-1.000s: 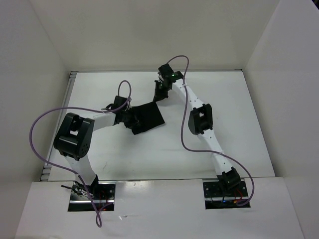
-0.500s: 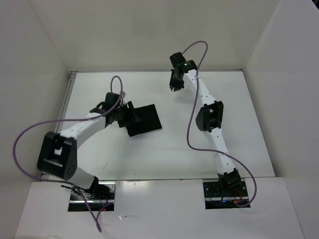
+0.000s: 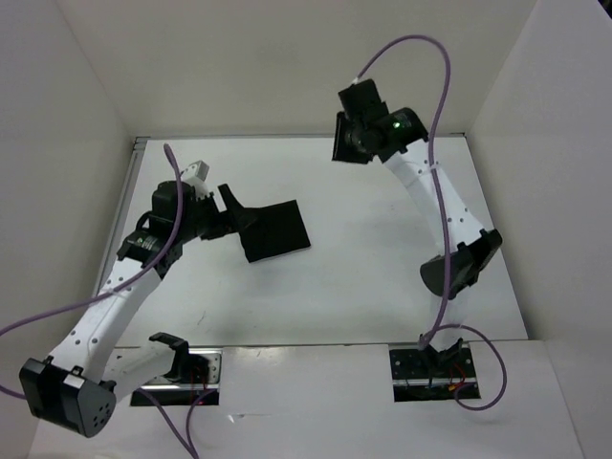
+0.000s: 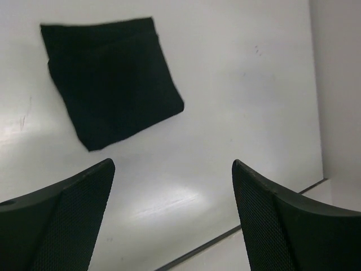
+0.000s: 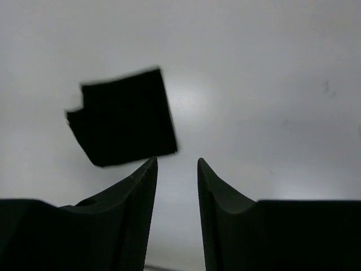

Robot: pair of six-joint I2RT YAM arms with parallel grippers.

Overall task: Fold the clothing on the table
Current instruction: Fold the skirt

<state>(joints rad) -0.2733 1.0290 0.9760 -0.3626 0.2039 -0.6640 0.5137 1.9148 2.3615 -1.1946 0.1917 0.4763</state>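
The left gripper [image 4: 172, 166] is seen spread wide, its two black, mesh-textured fingers [image 4: 67, 214] set far apart, and nothing is held or touched between them. It is held above the left part of the table [image 3: 363, 277]. The right gripper [image 5: 176, 161] is parted only narrowly, with a slim gap left between its smooth, dark, tapered fingers, and nothing is gripped. It is raised over the table's far edge, right of the middle. The clothing [image 3: 275, 229] is shown as plain matte black fabric, folded into a flat, roughly square shape with layered edges along one side. It is laid at a slight angle on the smooth white table, a little left of the middle.
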